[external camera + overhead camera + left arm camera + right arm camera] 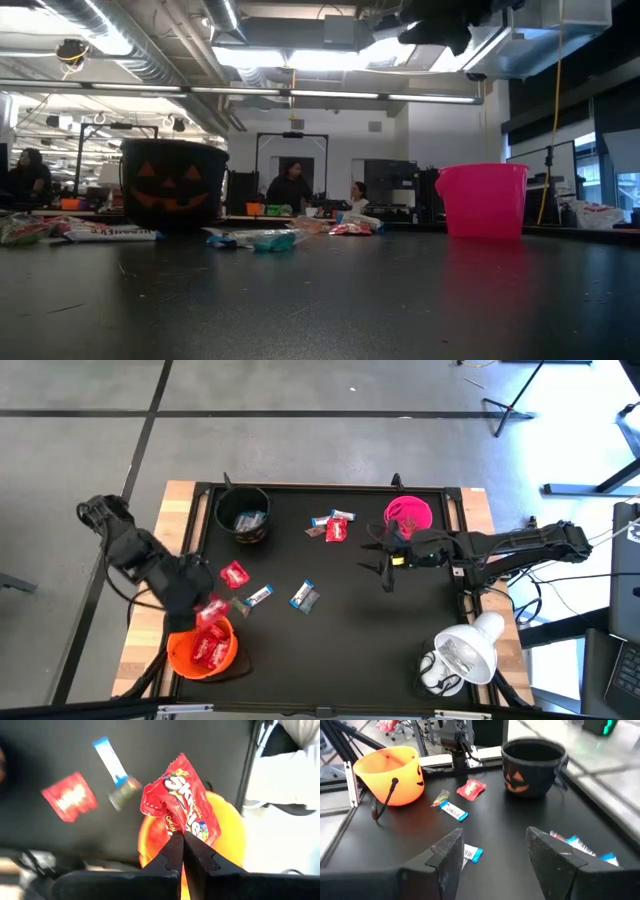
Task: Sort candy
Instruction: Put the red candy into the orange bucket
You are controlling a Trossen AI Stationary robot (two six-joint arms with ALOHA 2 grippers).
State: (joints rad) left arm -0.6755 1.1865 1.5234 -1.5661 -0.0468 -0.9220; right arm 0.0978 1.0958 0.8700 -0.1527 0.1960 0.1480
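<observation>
Red wrapper first: the left gripper [181,840] has its fingers clenched on a red candy [181,800], pinching one edge so the packet stands up over the orange bowl [235,837]. In the high view that gripper [205,608] sits at the bowl's [202,650] rim, with more red sweets already inside. The clean way to finish looks simple: get the packet centred over the bowl's mouth, then let go, so it drops inside rather than catching the rim. Just beyond lie a red packet [234,574] and two blue-and-white ones [260,596] [304,595] loose on the worktop [330,630]. Farther off, the right gripper [388,563] waits above mid-worktop, fingers spread and empty, near the pink bowl [409,514]. A small cluster of candy [334,526] rests between that and the black bowl [244,515], which holds some blue-and-white sweets.
</observation>
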